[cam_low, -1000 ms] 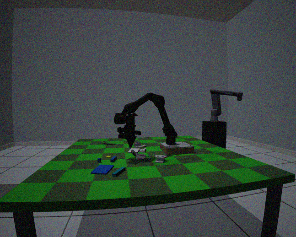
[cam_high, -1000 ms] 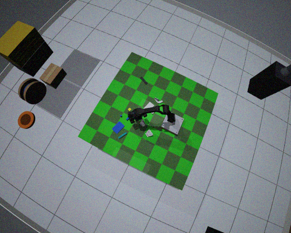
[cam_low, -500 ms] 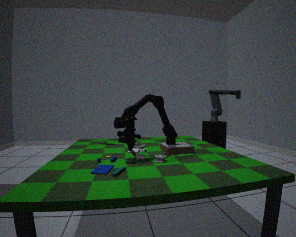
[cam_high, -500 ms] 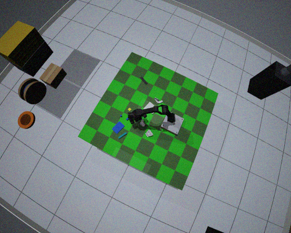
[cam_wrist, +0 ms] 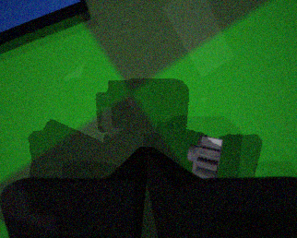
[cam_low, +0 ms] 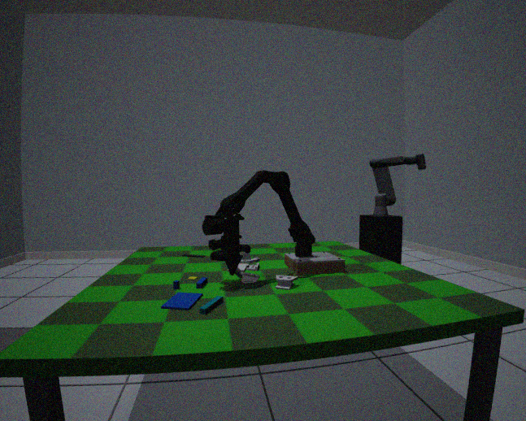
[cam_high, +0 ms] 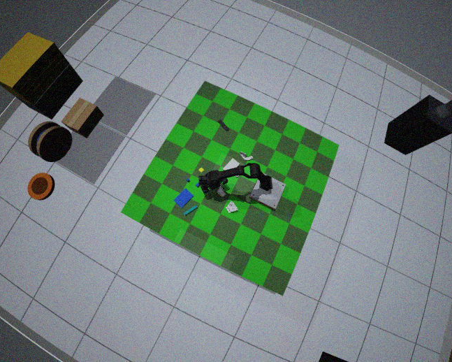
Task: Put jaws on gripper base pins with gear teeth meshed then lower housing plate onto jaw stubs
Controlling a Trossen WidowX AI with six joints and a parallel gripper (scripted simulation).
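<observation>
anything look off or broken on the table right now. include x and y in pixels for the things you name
Nothing looks clearly spilled or broken. The one oddity: the jaws are shut with nothing visible between them, low beside the grey toothed part (cam_high: pixel 221 191) (cam_low: pixel 249 277) (cam_wrist: pixel 207 159), which they partly hide in the wrist view. That could be deliberate, perhaps for a push.

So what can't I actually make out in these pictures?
- The grey-white toothed part: partly hidden in the wrist view behind the robot's dark gripper.
- The blue object: cut off by the wrist view's top left corner.
- Any gear teeth on the small white part: too small and grainy in the top and exterior views.
</observation>
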